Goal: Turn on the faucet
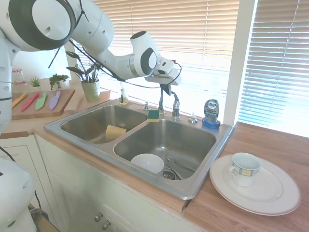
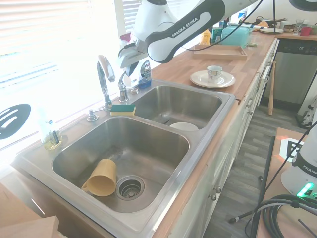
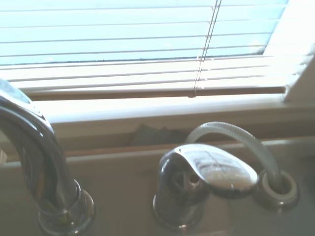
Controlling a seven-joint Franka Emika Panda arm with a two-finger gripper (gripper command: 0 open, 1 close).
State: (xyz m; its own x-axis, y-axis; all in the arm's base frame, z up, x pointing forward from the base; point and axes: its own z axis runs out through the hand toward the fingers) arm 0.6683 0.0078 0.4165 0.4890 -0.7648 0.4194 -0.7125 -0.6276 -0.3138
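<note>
down in the near basin lies a yellow cup (image 2: 101,177), and on the divider rim a sponge (image 2: 123,109). behind it, at the sink's back edge, stands the faucet (image 2: 104,79), a shiny arched spout with its small chrome lever (image 3: 206,169) alongside. the gripper (image 1: 166,88) hovers just above that lever, in the approach step; its jaws are closed. next it must come down onto the lever and push.
</note>
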